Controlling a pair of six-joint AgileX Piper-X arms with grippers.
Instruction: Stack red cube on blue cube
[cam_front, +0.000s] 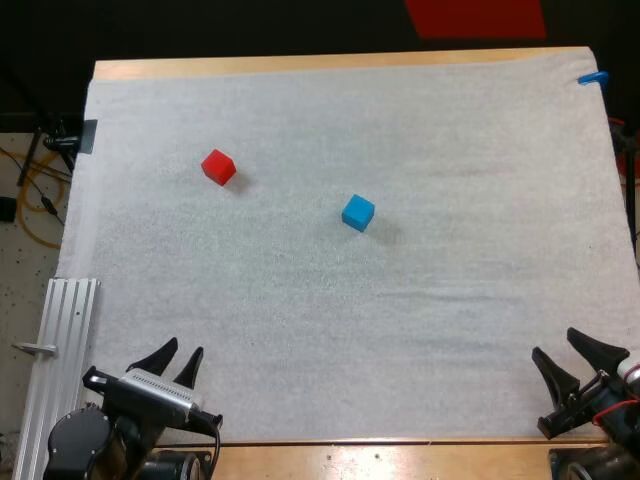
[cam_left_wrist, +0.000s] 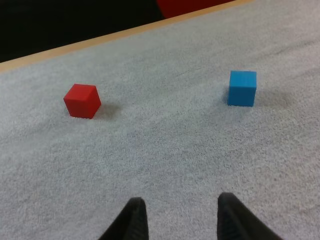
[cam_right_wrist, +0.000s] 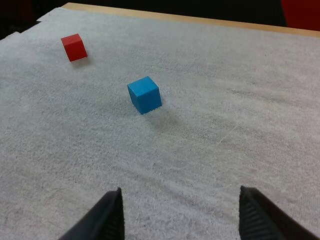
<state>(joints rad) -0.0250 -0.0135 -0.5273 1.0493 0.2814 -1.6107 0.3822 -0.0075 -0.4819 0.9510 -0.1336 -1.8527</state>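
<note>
Fingers, left gripper (cam_front: 185, 347): the two black fingers stand apart with nothing between them, at the near left corner of the mat (cam_front: 420, 330), tips pointing toward the far edge.
Fingers, right gripper (cam_front: 555, 343): also spread wide and holding nothing, at the mat's near right corner, tips angled toward the far left.
Red cube (cam_front: 218, 167): plain bright red with crisp edges and no markings. It sits flat on the mat in the far left part, turned so that a corner faces the near edge. A soft shadow lies on its right side, and no gripper touches it.
Blue cube (cam_front: 358, 212): the same shape as the red cube, in sky blue. It sits flat about midway between the mat's left and right edges, closer to the near edge than the red cube and well apart from it. It is slightly turned and also untouched.
Mat: white and felt-like, with faint ripples running across it. It covers nearly all of the table (cam_front: 350, 64).
Table: pale wood shows as a strip along the far and near edges.
Rail (cam_front: 60, 350): ribbed silver metal, lying just beside the mat's left edge near the left arm.
Room: pale floor with a yellow cable (cam_front: 40, 200) past the left edge.
</note>
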